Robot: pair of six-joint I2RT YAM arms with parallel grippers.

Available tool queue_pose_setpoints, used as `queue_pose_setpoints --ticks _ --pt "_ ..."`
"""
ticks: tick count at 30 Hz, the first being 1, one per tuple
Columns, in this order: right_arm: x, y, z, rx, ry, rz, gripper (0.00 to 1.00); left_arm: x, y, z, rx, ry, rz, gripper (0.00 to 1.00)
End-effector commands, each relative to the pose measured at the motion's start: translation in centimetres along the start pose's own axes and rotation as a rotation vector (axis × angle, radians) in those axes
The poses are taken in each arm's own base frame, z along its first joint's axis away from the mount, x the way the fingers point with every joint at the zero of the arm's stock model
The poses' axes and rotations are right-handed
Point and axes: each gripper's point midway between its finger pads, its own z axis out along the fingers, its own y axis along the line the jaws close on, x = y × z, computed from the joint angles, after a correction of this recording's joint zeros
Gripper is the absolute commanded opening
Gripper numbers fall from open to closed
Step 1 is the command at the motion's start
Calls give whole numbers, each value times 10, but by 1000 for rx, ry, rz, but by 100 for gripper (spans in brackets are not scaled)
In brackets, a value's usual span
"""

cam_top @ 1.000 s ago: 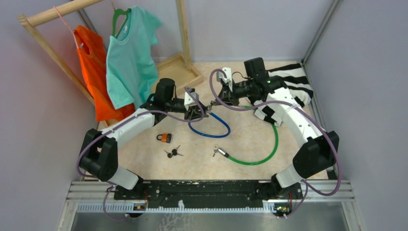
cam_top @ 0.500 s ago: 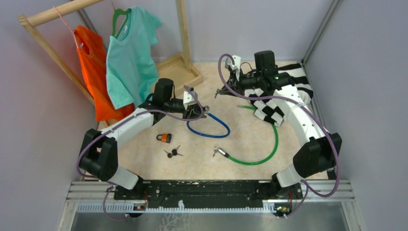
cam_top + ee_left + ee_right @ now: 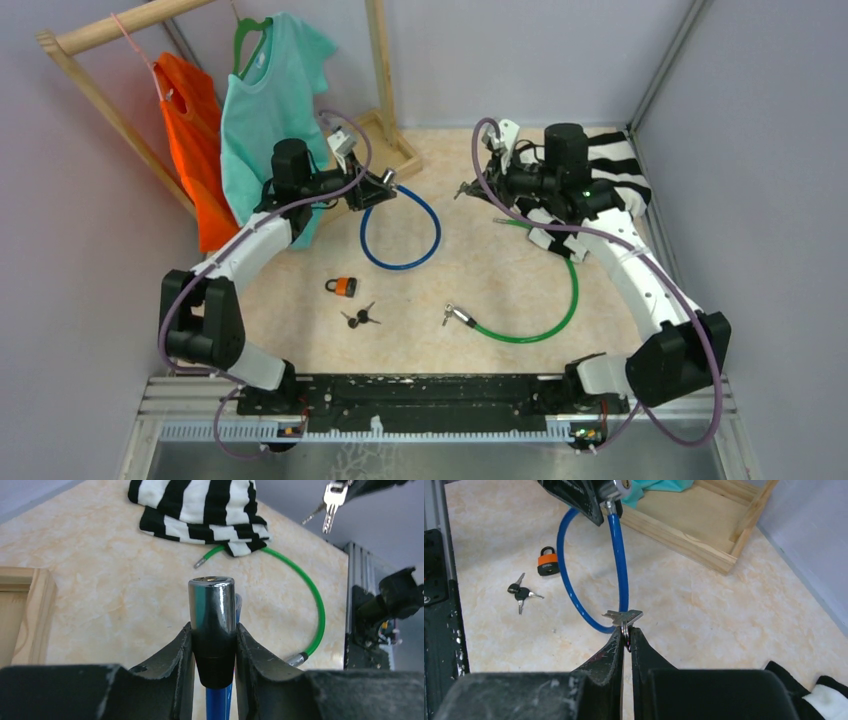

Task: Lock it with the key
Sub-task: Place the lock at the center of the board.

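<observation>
Left jaws are clamped on the barrel (image 3: 211, 605) of the blue cable (image 3: 618, 555), holding it up off the counter (image 3: 510, 290) with the keyhole end toward the right arm, I'd guess so the key (image 3: 624, 615) can go straight in (right jaws pinch it by its ring, well apart from the barrel). Counter's beige marble-look, grey walls around, clothes rack (image 3: 110, 30) back left.

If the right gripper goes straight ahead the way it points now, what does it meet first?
Most likely the blue cable lock: in the right wrist view its loop shows directly beyond the key held in the right gripper. The depth is unclear.
</observation>
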Motion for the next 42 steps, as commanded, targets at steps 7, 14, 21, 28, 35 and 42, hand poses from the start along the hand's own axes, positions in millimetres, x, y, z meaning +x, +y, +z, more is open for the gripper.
queue_pose_setpoints --ticks 7,14,21,28,35,42 --pt "-7 -4 -11 74 -40 21 0 -32 25 18 -30 -127 -299 0" --pt "8 6 -11 36 0 62 0 -22 32 31 0 -145 -424 0" --pt "28 13 -10 17 41 83 0 23 58 47 -66 -94 -614 0" --pt "45 20 -4 -18 58 121 0 46 95 63 -118 -60 -617 8" --pt "58 20 -2 -24 91 138 0 85 131 72 -179 47 -630 26" --pt "70 18 2 -28 118 144 0 113 154 54 -282 114 -627 45"
